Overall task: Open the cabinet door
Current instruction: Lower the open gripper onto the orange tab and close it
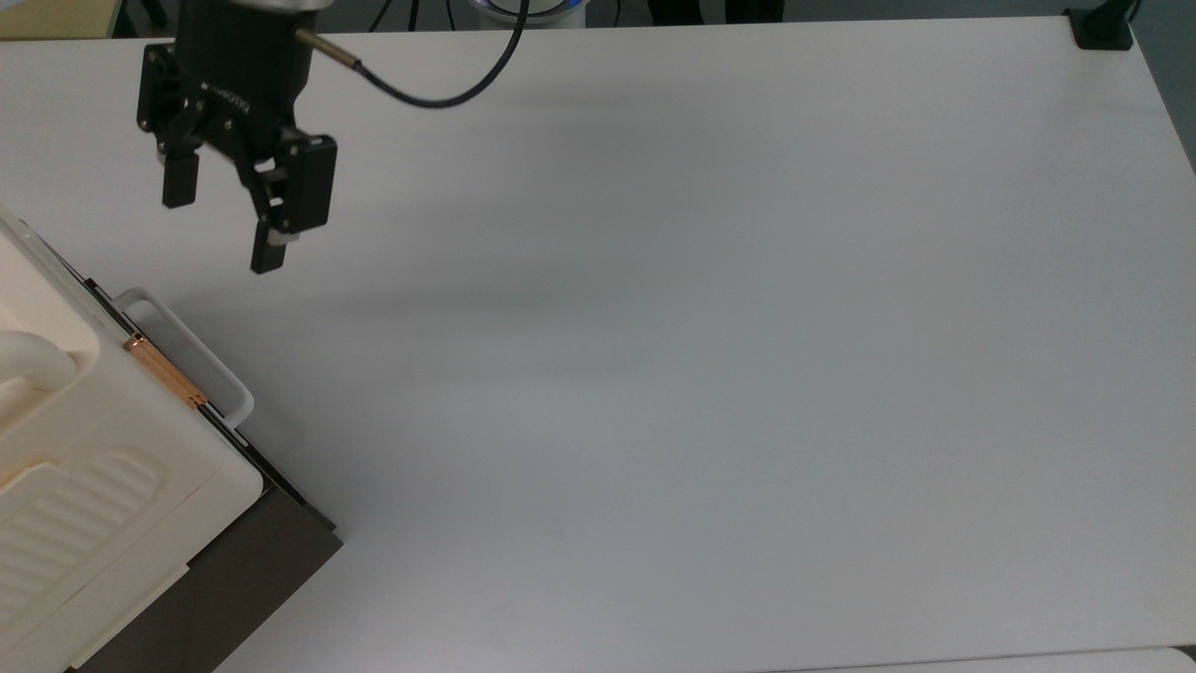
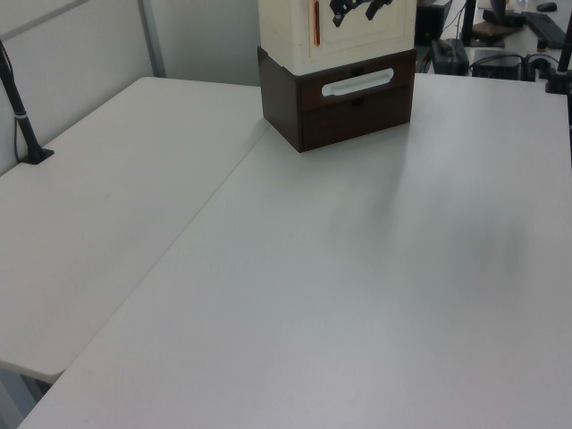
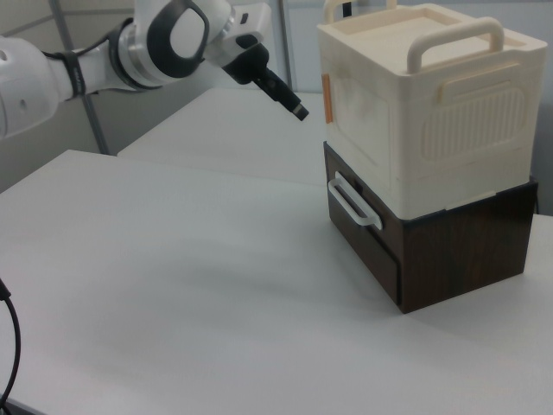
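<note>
The cream cabinet (image 1: 84,467) stands on a dark brown base at the top view's lower left. Its cabinet door (image 3: 359,112) is the cream front panel, lying flush and shut, with a slim copper bar handle (image 3: 327,99) along one edge. That copper handle (image 1: 166,371) also appears from above, and the door (image 2: 357,27) faces the camera in the left view. My gripper (image 1: 221,231) hangs open with nothing in it, above the table and a short way from the door. In the right view my gripper (image 3: 294,105) points down toward the copper handle, still apart from it.
The dark brown base carries a drawer with a white loop handle (image 1: 196,355) just below the door. A black cable (image 1: 439,93) trails from the wrist. A black clamp (image 1: 1103,28) sits at the table's far right corner, and a black post (image 2: 22,107) stands at the left view's left.
</note>
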